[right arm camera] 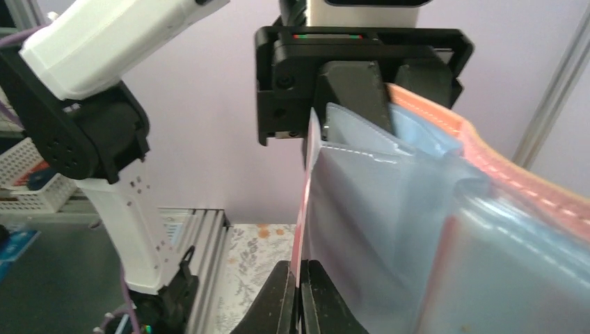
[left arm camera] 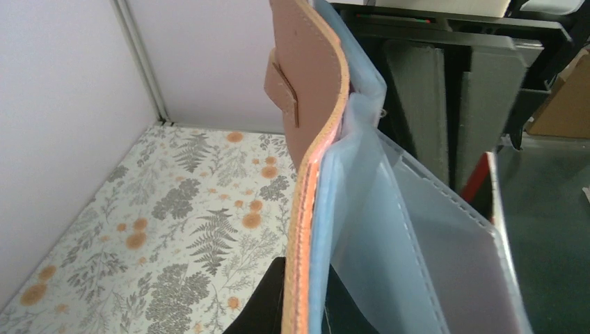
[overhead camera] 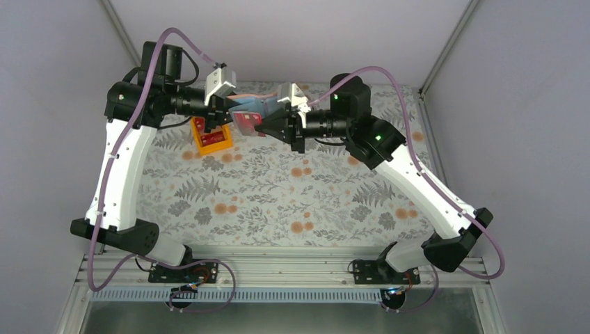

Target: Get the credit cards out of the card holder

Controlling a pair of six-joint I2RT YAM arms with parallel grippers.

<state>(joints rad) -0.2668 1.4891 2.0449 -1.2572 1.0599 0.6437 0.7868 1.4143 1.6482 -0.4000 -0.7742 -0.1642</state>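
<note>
Card holder (overhead camera: 254,106) hangs between left gripper (overhead camera: 233,111) and right gripper (overhead camera: 259,127) (credit card (right arm camera: 303,216) in the latter's fingers).

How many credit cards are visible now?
3: one red card pinched by the right tool at the card holder; two more red cards in the orange tray. More may be stacked there or hidden in pockets.

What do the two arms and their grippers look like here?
Both arms match: the left arm and right arm have white link shells between black joint housings. A mauve cable loops along each. Each wrist carries a white camera block. The left gripper and right gripper are black. Green lights glow on the right arm.
</note>
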